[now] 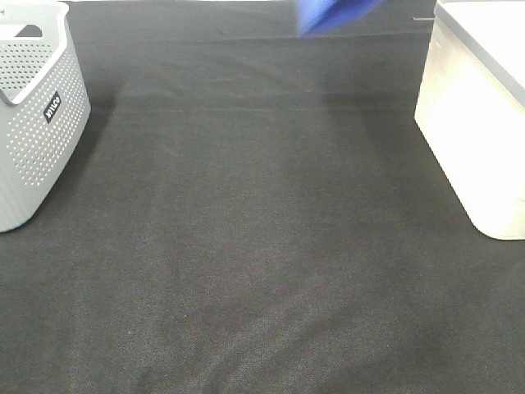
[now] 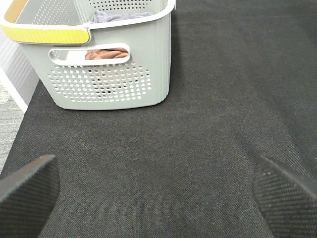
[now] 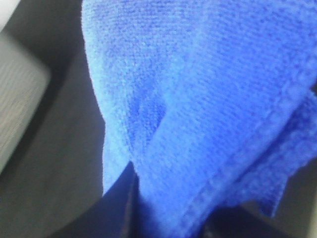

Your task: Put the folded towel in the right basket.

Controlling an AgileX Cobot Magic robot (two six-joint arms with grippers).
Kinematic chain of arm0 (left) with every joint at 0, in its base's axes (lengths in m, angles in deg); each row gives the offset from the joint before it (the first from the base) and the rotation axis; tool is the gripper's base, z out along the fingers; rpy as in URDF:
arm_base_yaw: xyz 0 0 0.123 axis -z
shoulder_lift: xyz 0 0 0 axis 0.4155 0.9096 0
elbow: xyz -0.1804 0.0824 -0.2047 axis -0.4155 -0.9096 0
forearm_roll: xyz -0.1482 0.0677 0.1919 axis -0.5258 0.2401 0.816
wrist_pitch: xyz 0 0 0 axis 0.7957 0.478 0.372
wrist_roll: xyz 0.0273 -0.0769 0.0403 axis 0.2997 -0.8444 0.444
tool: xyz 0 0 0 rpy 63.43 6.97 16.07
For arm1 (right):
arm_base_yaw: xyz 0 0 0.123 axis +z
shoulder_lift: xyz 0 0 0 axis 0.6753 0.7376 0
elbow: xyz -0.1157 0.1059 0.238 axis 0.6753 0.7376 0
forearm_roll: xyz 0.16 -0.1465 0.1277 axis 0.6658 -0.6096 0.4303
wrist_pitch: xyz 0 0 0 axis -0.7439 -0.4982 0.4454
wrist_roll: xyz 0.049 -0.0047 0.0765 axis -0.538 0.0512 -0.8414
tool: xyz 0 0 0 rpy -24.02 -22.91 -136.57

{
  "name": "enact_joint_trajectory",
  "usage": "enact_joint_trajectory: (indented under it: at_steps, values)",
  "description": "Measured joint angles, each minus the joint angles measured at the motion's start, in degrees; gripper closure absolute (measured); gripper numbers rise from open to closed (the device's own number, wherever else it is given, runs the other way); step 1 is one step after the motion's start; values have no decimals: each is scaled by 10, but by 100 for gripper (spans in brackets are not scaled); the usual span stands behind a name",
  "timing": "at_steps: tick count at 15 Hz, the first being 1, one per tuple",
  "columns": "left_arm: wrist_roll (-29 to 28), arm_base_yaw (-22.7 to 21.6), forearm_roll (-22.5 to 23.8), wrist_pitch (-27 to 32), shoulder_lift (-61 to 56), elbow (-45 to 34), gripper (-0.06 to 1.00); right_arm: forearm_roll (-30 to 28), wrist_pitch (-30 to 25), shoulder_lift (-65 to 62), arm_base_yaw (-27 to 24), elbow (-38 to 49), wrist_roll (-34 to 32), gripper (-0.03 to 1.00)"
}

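Note:
The folded blue towel (image 1: pixel 332 15) hangs in the air at the far top edge of the exterior high view, left of the white right basket (image 1: pixel 480 123). It fills the right wrist view (image 3: pixel 198 99) above my right gripper's fingertips, which hold it up. A grey corner of the left basket (image 3: pixel 20 94) shows beside it. My left gripper (image 2: pixel 158 193) is open and empty above the black cloth, with its fingertips (image 2: pixel 27 193) wide apart. Neither arm shows in the exterior high view.
A grey perforated basket (image 1: pixel 37 123) stands at the far left; in the left wrist view this basket (image 2: pixel 109 74) holds a brownish and a grey cloth. A black cloth (image 1: pixel 262 246) covers the table between the baskets.

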Motion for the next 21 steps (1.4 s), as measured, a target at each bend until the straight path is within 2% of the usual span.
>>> enact_joint_trajectory:
  at_steps: [1,4,7,8,11,12,13,14,15,17,19,21]
  values:
    - [0,0,0,0,0,0,-5,-25,0,-40,-46,-1,-1,73]
    - [0,0,0,0,0,0,-5,-72,0,-87,-127,13,-5,73]
    - [0,0,0,0,0,0,-5,-110,-2,-68,-190,98,-6,73]
    - [0,0,0,0,0,0,-5,-110,-2,-68,-190,98,-6,73]
    - [0,0,0,0,0,0,-5,-159,-5,-18,-201,151,-15,73]
    - [0,0,0,0,0,0,-5,-164,-6,-7,-201,168,-30,52]
    - [0,0,0,0,0,0,-5,-167,-6,-4,-201,172,-35,25]
    - [0,0,0,0,0,0,-5,-167,-6,-4,-200,174,-37,11]
    - [0,0,0,0,0,0,-5,-167,-6,-4,-200,174,-38,5]
    - [0,0,0,0,0,0,-5,-159,-6,-9,-200,174,-39,0]
    - [0,0,0,0,0,0,-5,-152,-5,-17,-197,175,-39,0]
    - [0,0,-2,0,0,0,-5,-157,-5,-58,-164,175,-40,0]
